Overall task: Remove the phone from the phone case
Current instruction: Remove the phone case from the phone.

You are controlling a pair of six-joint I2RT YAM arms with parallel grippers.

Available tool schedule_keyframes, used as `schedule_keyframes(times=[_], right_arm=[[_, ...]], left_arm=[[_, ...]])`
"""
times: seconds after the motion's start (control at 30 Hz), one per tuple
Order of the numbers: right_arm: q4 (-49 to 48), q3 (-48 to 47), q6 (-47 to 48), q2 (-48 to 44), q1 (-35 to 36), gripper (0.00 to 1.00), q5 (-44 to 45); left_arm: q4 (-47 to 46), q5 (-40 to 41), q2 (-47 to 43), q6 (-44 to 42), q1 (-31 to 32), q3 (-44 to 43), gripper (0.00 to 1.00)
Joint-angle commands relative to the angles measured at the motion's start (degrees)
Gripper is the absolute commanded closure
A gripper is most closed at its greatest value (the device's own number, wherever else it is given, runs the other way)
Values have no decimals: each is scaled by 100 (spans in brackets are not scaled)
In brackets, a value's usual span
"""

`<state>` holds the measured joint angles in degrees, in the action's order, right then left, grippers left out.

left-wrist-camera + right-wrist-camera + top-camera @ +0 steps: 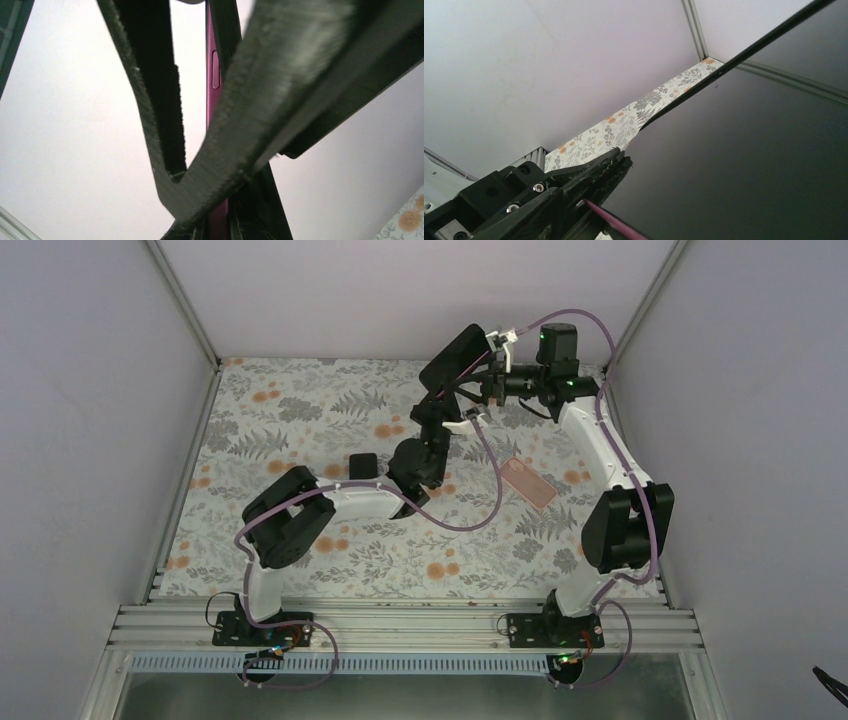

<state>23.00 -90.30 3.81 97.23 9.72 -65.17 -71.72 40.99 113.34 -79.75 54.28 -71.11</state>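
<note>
We found the left claw (446, 390) clenched on the phone (460, 353), held aloft. The right claw (493, 370) was just beside it, but we could not tell its state. We judged the phone stiff, slick and fragile, best pinched across its thin edges; the empty phone case (528, 482) lay below both claws.

Bench (300, 410) surface covered with a floral cloth, grey leaves and orange blooms on white. Plain pale walls (90, 440) enclose left, back and right, joined by aluminium corner posts (184, 305). Ribbed aluminium rail (400, 625) along the near edge. Lighting even, diffuse.
</note>
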Motion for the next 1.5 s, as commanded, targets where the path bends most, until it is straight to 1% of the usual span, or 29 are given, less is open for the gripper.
schedule_keyframes(times=[0.0, 0.03, 0.1, 0.3, 0.43, 0.63, 0.83, 0.97, 1.03, 1.13, 1.47], right_arm=[[235, -12, 228, -61, 15, 22, -313], [325, -44, 352, -56, 14, 19, -337], [428, -50, 502, -63, 13, 17, -312], [222, 70, 367, -86, -5, 21, -273], [284, 39, 447, -109, -13, 19, -423], [434, 22, 562, -152, -5, 18, -606], [342, 104, 488, -156, -22, 24, -514], [192, 163, 374, -152, -48, 30, -424], [23, 236, 246, -337, -77, 33, -409], [-118, 270, 118, -346, -96, 33, -440], [-141, 77, -44, -239, -92, 31, -597]], left_arm=[[-450, -123, -467, 230, -77, -38, 98], [-403, -140, -520, 283, -76, -4, 98], [-250, -168, -633, 413, -74, 56, 98], [-128, -193, -735, 502, -72, 122, 98], [-135, -205, -736, 478, -69, 140, 98], [-181, -214, -739, 419, -86, 159, 98], [-203, -197, -748, 386, -78, 159, 98], [-219, -206, -770, 381, -76, 175, 98], [-234, -212, -785, 373, -75, 208, 98], [-238, -219, -793, 365, -58, 234, 98], [-265, -205, -665, 348, -17, 158, 98]])
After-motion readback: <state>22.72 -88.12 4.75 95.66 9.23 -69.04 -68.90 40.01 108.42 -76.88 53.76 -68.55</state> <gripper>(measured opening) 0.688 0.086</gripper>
